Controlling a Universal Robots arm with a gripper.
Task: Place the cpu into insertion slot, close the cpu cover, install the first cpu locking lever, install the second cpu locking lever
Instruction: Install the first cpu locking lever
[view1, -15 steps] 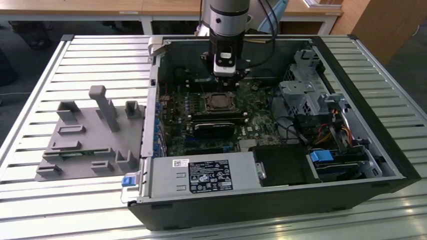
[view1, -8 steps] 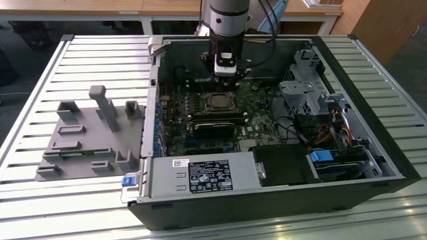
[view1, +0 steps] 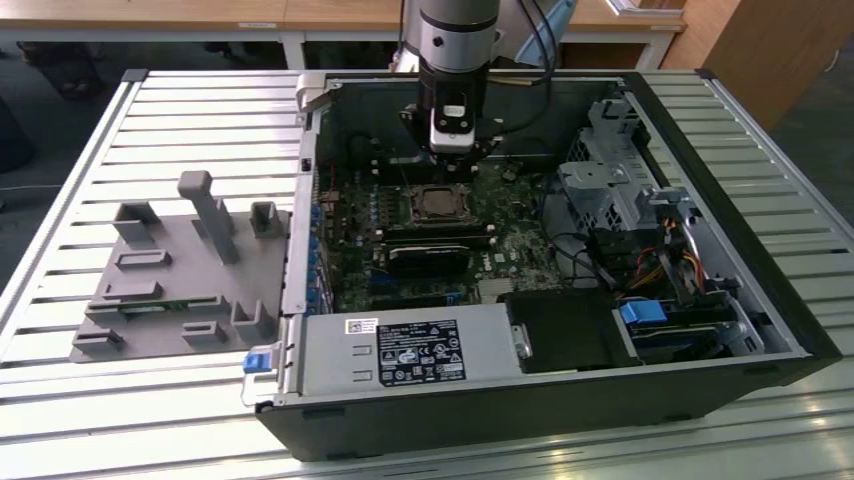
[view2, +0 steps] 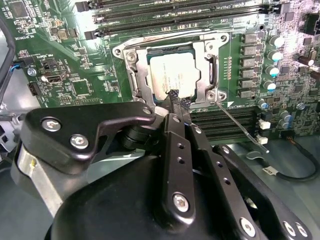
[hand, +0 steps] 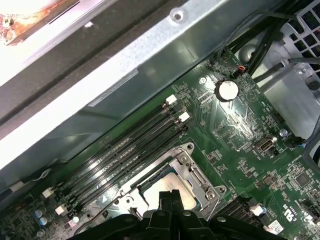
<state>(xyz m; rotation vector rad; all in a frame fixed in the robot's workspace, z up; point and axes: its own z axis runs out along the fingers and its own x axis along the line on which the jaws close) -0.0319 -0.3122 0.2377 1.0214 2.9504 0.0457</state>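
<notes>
Hanging right over the socket, the tool (view2: 176, 100) has its two fingers pinched together w/ nothing between them. The tips are down at the edge of the cpu (view2: 172, 70); touching or just above, can't tell. The cpu sits flat in its slot on the green board (view2: 75, 85), & the cpu cover (view2: 209, 65) looks to lie flat round it, w/ the chip's top showing thru the window. So the chip is straight under the tool. A thin metal lever (view2: 237, 127) slants out from the cover's corner, not hooked down, I think. The second wrist view gives tips & lever close up. The exterior view gives the whole pc case (view1: 694, 130) on the slatted tabletop (view1: 134, 420).
</notes>
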